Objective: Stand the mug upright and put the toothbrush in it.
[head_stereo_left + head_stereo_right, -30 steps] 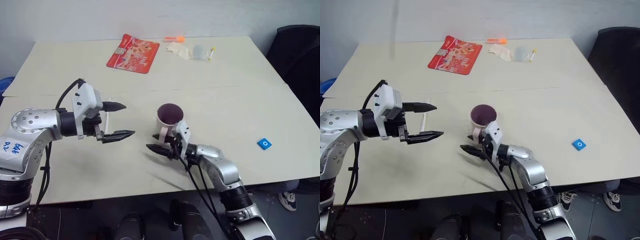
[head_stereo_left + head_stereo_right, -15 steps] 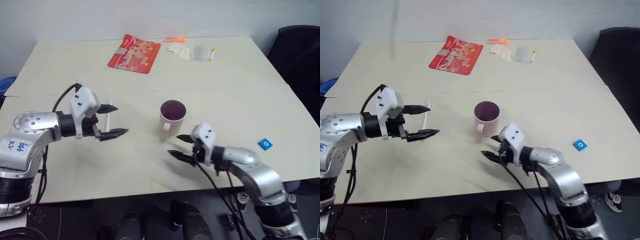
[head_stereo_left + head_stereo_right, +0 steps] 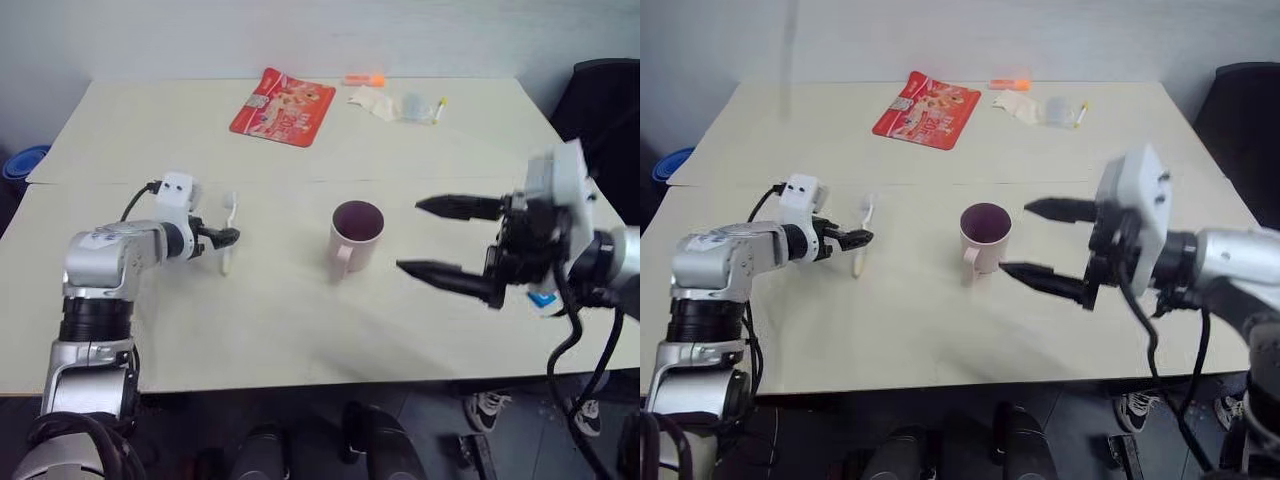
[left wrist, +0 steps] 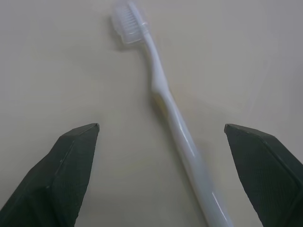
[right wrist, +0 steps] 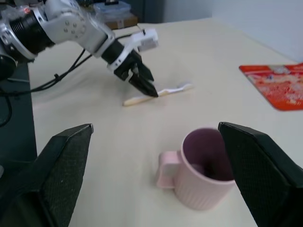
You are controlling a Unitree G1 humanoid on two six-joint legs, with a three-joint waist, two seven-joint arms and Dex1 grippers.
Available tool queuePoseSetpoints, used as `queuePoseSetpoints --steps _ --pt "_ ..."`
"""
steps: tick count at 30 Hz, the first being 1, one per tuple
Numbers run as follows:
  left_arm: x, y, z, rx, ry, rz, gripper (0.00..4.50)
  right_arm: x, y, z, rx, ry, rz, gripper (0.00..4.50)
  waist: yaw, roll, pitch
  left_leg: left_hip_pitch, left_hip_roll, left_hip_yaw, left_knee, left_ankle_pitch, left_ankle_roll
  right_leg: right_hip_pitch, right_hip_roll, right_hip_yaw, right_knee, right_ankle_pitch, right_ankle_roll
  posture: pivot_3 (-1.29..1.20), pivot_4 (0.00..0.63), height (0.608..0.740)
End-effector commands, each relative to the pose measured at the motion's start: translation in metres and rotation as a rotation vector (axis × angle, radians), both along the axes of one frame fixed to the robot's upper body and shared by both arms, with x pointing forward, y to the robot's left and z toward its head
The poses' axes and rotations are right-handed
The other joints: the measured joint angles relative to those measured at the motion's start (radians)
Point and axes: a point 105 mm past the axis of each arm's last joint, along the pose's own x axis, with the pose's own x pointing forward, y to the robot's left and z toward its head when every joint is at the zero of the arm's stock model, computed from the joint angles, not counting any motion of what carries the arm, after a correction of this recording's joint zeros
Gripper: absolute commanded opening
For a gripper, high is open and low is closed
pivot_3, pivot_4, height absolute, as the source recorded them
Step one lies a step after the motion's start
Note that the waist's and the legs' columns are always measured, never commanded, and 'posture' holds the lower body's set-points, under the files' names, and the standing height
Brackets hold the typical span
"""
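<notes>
So on the left side, the left claw (image 3: 228,238) sits low over the cream tabletop (image 3: 300,320), fingers spread wide, right at the toothbrush (image 3: 229,232). From the left wrist view the toothbrush (image 4: 170,118) lies flat between the two open fingers (image 4: 71,165), bristle end pointing away from the claw. I can't tell if a fingertip actually touches it, but nothing is pinching it. It lies flat, well to the left of the mug.

Middle of the tabletop: the mug (image 3: 354,234) stands upright, pale pink and ribbed, dark purplish inside, handle facing the near edge. Nothing in it that I can see.

Right of that, the right claw (image 3: 430,237) hangs up in the air, clear of the mug, fingers spread wide and holding nothing. The right wrist view looks past its own fingers (image 5: 61,165) at the mug (image 5: 201,170) and the left claw (image 5: 147,85) by the toothbrush (image 5: 158,92).

Along the far edge there's a red packet (image 3: 281,105), a small orange marker (image 3: 364,79) and some crumpled clear plastic (image 3: 395,103). A little blue tag (image 3: 540,299) peeks out by the right arm.
</notes>
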Motion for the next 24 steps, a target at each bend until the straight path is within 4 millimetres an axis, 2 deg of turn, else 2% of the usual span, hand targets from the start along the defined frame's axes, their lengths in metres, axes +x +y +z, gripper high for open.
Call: queuePoseSetpoints --steps 1,3,6,9,14,15,24 --pt "0.010 -0.001 0.005 0.018 -0.014 0.009 4.50 -0.001 0.000 0.014 -0.001 -0.025 0.010 4.46 0.002 0.000 0.000 0.000 0.000 0.000 0.000 0.000 0.000 0.000 0.000 0.000 -0.001 0.000 0.000 0.00 0.150 0.740" --pt "0.015 -0.005 0.002 0.010 -0.003 0.006 4.50 0.000 0.001 0.017 -0.014 -0.032 0.015 4.46 0.003 0.000 0.000 -0.001 -0.001 0.001 0.000 0.000 0.001 0.000 -0.001 -0.001 -0.001 0.000 0.000 0.00 0.150 0.740" --pt "0.024 -0.020 -0.001 -0.031 0.007 -0.036 4.50 0.004 0.007 0.013 -0.060 -0.049 0.013 4.46 0.004 -0.001 0.000 0.000 -0.001 0.001 0.001 0.000 0.001 0.000 -0.002 -0.003 0.000 0.000 0.001 0.00 0.150 0.740" --pt "0.028 -0.022 -0.008 -0.028 0.025 -0.038 4.50 0.006 0.008 0.009 -0.087 -0.063 -0.001 4.46 0.005 -0.001 -0.001 0.000 -0.001 0.001 0.001 0.000 0.001 0.001 -0.002 -0.003 0.000 0.001 0.001 0.00 0.150 0.740" --pt "0.030 -0.019 -0.008 -0.054 0.030 -0.021 3.49 0.011 0.005 0.009 -0.095 -0.071 -0.027 4.50 0.004 -0.001 -0.001 0.000 -0.001 0.001 0.001 0.001 0.001 0.001 -0.003 -0.004 0.001 0.001 0.001 0.00 0.150 0.740" --pt "0.029 -0.017 -0.009 -0.051 0.034 -0.019 3.11 0.012 0.005 0.009 -0.097 -0.070 -0.030 4.50 0.004 -0.001 -0.001 0.000 -0.001 0.001 0.001 0.001 0.001 0.001 -0.003 -0.004 0.001 0.001 0.001 0.00 0.150 0.740" --pt "0.027 -0.006 -0.014 -0.036 0.049 0.018 0.76 0.019 -0.002 0.002 -0.081 -0.027 -0.079 4.50 0.003 -0.001 -0.001 0.000 -0.001 0.001 0.001 0.001 0.001 0.001 -0.003 -0.008 0.001 0.001 0.001 0.00 0.150 0.740"
